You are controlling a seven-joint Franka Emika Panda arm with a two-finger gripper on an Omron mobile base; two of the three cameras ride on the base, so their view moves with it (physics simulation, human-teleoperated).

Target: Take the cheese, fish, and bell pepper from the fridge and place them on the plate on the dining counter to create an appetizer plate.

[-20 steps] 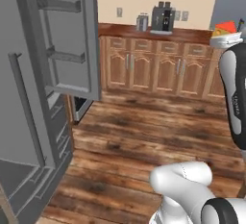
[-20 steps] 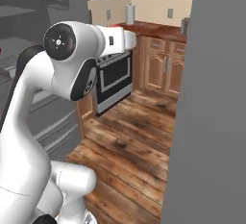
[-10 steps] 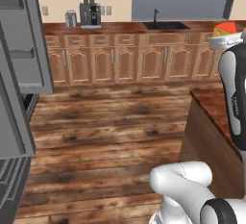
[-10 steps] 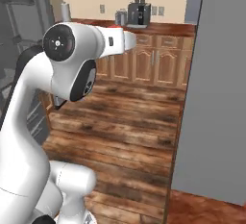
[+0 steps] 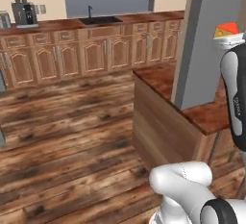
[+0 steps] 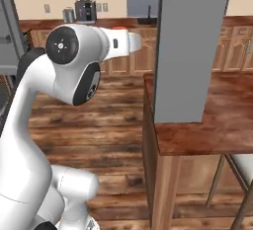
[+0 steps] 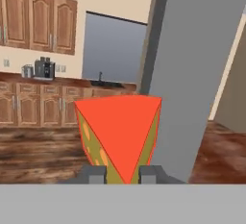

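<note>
My gripper point(image 7: 122, 175) is shut on the cheese point(image 7: 120, 131), a wedge with an orange-red top and yellow spotted sides that sticks up between the two finger tips. From the left base view the cheese point(image 5: 226, 30) sits on top of the hand at the right edge, high above the dining counter point(image 5: 158, 78). The reddish-brown dining counter point(image 6: 222, 120) runs along the right in the right base view. At that view's left edge stands the grey fridge point(image 6: 7, 31). The fish, the bell pepper and the plate are out of view.
A wide grey pillar point(image 5: 206, 40) point(image 6: 190, 46) rises from the dining counter's end. Wall cabinets with a sink point(image 5: 98, 20) and a coffee machine point(image 5: 24, 12) line the far wall. A white-cushioned stool point(image 6: 243, 169) stands under the counter. Wooden floor point(image 5: 72, 136) lies open between.
The whole picture has swung: the base has turned right. The fridge has slid off to the left, and the dining counter and pillar have come into view. The cheese stays in the gripper.
</note>
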